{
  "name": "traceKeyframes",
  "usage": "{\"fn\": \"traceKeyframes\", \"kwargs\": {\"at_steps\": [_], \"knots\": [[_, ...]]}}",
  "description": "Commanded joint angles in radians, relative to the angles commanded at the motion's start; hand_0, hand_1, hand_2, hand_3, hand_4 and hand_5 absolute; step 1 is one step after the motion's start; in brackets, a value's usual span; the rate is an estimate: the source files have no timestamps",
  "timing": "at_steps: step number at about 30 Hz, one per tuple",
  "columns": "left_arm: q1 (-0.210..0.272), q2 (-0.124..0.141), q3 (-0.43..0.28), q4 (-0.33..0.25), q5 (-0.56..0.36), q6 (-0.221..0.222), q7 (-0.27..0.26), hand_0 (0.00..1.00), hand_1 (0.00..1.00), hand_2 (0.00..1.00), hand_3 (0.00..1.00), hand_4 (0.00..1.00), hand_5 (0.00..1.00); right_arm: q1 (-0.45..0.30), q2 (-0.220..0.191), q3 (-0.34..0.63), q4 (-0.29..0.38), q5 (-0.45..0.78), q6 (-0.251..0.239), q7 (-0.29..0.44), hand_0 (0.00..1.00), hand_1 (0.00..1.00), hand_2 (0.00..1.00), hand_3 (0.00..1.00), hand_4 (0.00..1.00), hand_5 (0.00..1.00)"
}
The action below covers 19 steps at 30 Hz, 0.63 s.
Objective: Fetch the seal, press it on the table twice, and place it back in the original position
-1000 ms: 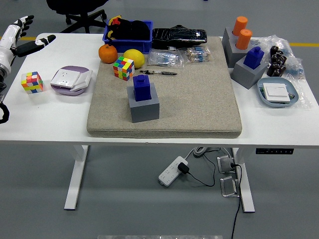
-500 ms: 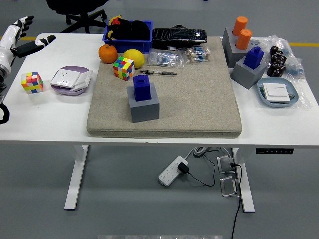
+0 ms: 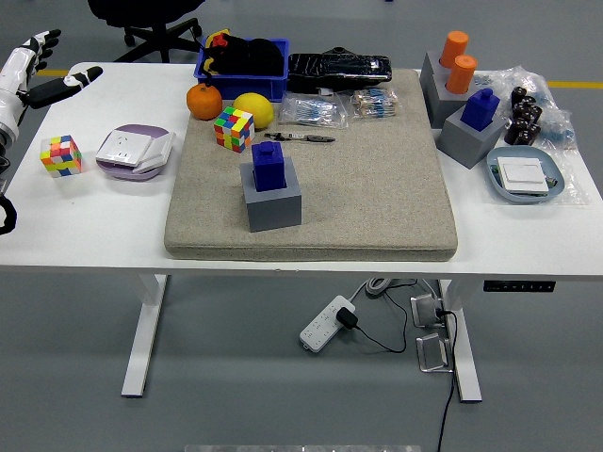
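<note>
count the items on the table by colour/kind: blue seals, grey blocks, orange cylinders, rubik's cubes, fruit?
Blue seals: 2
Grey blocks: 3
Orange cylinders: 2
Rubik's cubes: 2
Fruit: 2, an orange and a lemon
Total: 11

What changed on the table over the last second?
Nothing visibly changed. The left hand is still raised at the far left edge, fingers spread, holding nothing. The blue seal still sits in its grey holder on the mat.
</note>
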<state>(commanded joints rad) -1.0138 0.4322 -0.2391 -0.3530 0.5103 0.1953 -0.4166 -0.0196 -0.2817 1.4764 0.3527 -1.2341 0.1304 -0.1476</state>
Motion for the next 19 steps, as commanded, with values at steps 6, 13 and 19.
{"fn": "traceKeyframes", "kwargs": {"at_steps": [6, 13, 19], "knots": [[-0.003, -0.001, 0.002, 0.000, 0.002, -0.001, 0.003, 0.926, 0.974, 0.976, 0.956, 0.955, 0.505, 0.001, 0.001, 0.003, 0.000, 0.001, -0.001, 0.001, 0.834, 0.731, 0.698, 0.713, 0.746, 0.515], [-0.003, 0.000, 0.002, 0.001, 0.001, -0.001, 0.002, 0.926, 0.972, 0.975, 0.956, 0.954, 0.505, 0.000, 0.002, 0.003, -0.001, 0.000, 0.000, 0.000, 0.835, 0.731, 0.698, 0.712, 0.746, 0.515], [-0.003, -0.001, -0.001, 0.001, -0.001, 0.000, -0.002, 0.926, 0.972, 0.975, 0.955, 0.952, 0.500, 0.001, 0.002, 0.002, 0.000, 0.001, -0.001, 0.001, 0.834, 0.731, 0.698, 0.713, 0.746, 0.515]]}}
